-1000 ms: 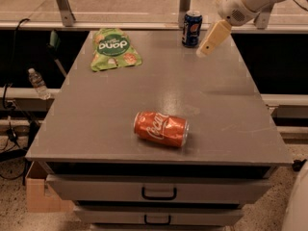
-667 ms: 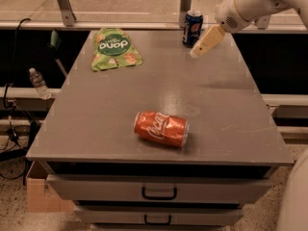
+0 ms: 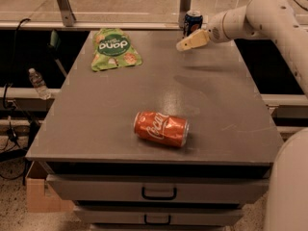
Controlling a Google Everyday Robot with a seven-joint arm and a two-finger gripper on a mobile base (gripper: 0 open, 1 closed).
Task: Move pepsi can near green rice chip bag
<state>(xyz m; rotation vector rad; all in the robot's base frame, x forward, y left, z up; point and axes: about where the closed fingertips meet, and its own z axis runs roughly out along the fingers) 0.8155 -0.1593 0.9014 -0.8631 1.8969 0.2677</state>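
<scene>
Reaching for the pepsi can; the move itself is already under way.

On the grey table (image 3: pixel 216 109), the green rice chip bag (image 3: pixel 115 49) lies flat at the far left. An orange Coca-Cola can (image 3: pixel 161 128) lies on its side near the front. The pepsi can (image 3: pixel 193 19) stands at the far edge, well apart from the bag. The gripper (image 3: pixel 191 41) hovers just before it. Its opening cannot be told, and no grasp shows.

Tool (image 3: pixel 186 44) aloft at far right
</scene>
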